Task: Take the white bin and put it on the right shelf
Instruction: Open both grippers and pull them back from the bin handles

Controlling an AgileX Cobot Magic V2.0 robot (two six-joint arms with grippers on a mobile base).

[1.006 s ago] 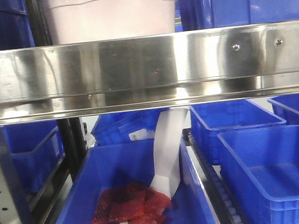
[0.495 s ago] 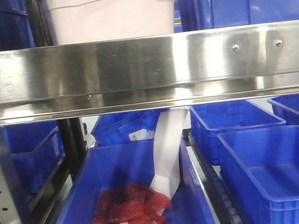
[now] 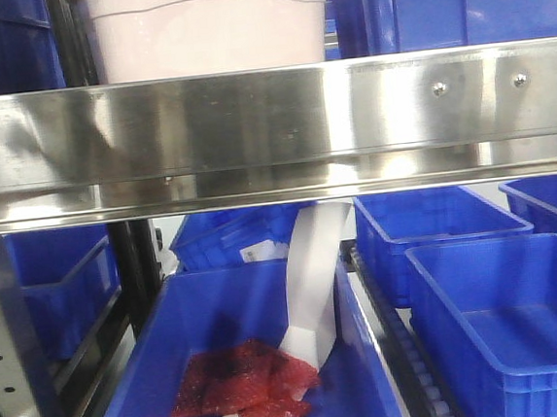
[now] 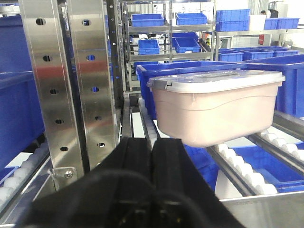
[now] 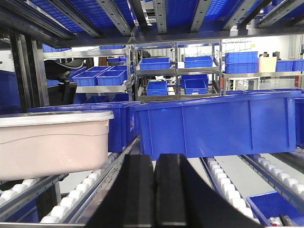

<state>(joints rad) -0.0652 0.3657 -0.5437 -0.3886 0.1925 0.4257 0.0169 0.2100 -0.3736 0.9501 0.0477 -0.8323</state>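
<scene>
The white bin (image 3: 209,29) is a pale pinkish tub with a white lid. It sits on the roller rails of the upper rack level, behind the broad steel front rail (image 3: 272,131) with two screws. In the left wrist view the bin (image 4: 213,109) lies ahead and right of my left gripper (image 4: 151,142), which is shut and empty. In the right wrist view the bin (image 5: 52,145) is at the left, apart from my right gripper (image 5: 154,159), which is shut and empty. Neither gripper touches the bin.
Blue bins (image 3: 456,3) stand right of the white bin on the same level; one (image 5: 213,123) faces my right gripper. Perforated uprights (image 4: 66,85) stand at the left. Below, a blue bin (image 3: 244,368) holds red packets and white paper. More blue bins (image 3: 503,325) lie lower right.
</scene>
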